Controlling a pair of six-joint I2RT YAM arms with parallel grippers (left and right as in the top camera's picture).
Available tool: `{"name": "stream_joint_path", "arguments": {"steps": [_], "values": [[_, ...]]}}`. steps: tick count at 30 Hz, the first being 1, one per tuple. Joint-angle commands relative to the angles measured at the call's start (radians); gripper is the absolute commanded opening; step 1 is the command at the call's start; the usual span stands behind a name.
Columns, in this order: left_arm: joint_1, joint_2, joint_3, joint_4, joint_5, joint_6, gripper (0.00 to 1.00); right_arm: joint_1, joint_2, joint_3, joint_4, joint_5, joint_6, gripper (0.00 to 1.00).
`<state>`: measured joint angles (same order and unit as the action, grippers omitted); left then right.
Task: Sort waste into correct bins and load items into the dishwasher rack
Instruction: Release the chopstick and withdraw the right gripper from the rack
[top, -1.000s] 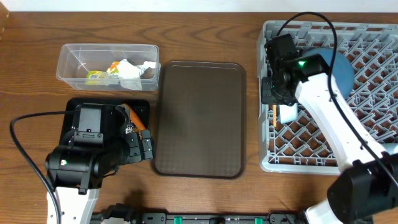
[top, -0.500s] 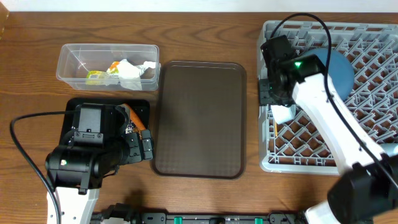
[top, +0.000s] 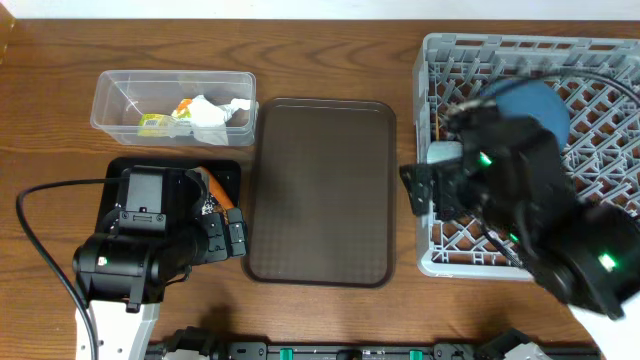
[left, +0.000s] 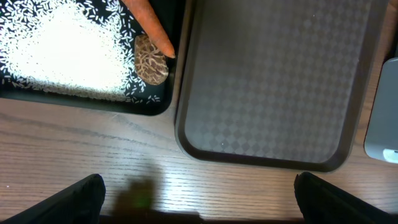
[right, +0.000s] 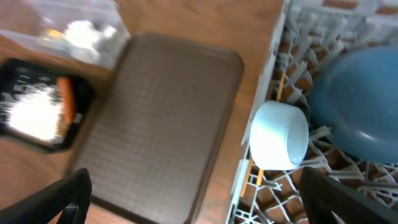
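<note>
The cup (right: 280, 142) lies on its side in the rack (right: 298, 37), just beside the blue bowl (right: 364, 106), a chopstick (right: 278, 87) running under it. My right gripper (right: 196, 186) hangs above, jaws wide apart, holding nothing. My left gripper (left: 199, 186), also spread and empty, hovers over the black tray (left: 163, 102) corner, where rice (left: 56, 50) and a carrot (left: 146, 25) lie.
</note>
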<state>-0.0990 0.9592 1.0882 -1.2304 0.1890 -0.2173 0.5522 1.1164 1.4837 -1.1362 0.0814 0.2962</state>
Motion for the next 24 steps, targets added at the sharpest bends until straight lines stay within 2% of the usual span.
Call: {"name": "stream_joint_path", "arguments": {"steps": [1,5,10,15,18,24], "values": [[0.002,0.000,0.004,-0.003,0.009,-0.010,0.98,0.013,-0.050,0.002,-0.035,-0.034,-0.006,0.99],[0.002,0.000,0.004,-0.003,0.009,-0.010,0.98,0.011,-0.122,0.002,-0.106,0.037,-0.014,0.99],[0.002,0.000,0.004,-0.003,0.009,-0.010,0.98,0.011,-0.237,0.002,-0.112,0.171,-0.020,0.99],[0.002,0.000,0.004,-0.003,0.009,-0.010,0.98,-0.020,-0.344,-0.042,-0.069,0.225,-0.117,0.99],[0.002,0.000,0.004,-0.003,0.009,-0.010,0.98,-0.118,-0.426,-0.145,0.027,0.174,-0.166,0.99],[0.002,0.000,0.004,-0.003,0.010,-0.010,0.98,-0.390,-0.637,-0.525,0.293,-0.028,-0.193,0.99]]}}
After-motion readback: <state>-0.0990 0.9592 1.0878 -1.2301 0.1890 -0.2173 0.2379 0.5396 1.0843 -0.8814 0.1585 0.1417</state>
